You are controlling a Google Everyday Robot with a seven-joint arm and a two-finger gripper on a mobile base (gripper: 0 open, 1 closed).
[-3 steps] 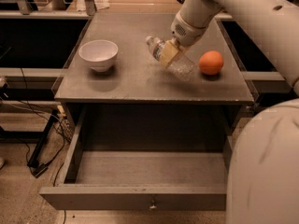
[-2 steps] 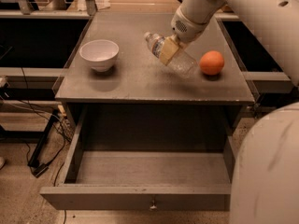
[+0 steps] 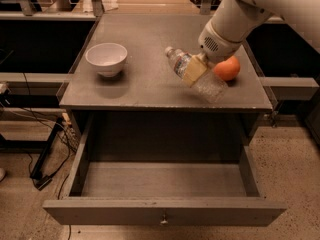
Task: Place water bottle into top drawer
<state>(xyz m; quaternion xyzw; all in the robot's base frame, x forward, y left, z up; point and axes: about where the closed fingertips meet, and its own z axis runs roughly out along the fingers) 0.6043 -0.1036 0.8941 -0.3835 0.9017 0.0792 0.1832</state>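
Hanging aslant in the gripper (image 3: 194, 70), over the right front part of the top (image 3: 140, 86): bottle (image 3: 210, 87).

Position: cap (image 3: 169, 50) pointing up and to the rear left, base down toward the front edge. The base clears the top. Just beside the orange (image 3: 227, 69), well apart from the bowl (image 3: 106, 58), and above and behind the drawer (image 3: 165, 211).

Handling, as judged: light, probably empty or nearly so. Thin-walled and crinkly, so likely to dent under a hard squeeze and to slip or swivel under a weak one. Not fragile; a short drop into the drawer unlikely to harm it. Round, so apt to roll once let go. Best held across the middle, near the label (image 3: 181, 63), where the wall is stiffest and the weight balances.

Appearance: small, clear plastic, ribbed toward the base, white cap, thin pale band below the shoulder.

Gripper: clamped across the bottle's middle, at the end of the white arm (image 3: 235, 21) reaching in from the upper right.

Drawer: pulled fully out, wide, shallow, grey, nothing seen inside, knob (image 3: 163, 218) centred on the front panel.

Others: white bowl upright at left; orange at right, partly hidden by the arm.

Remaining, as judged: carry forward and down past the front edge, release low inside.
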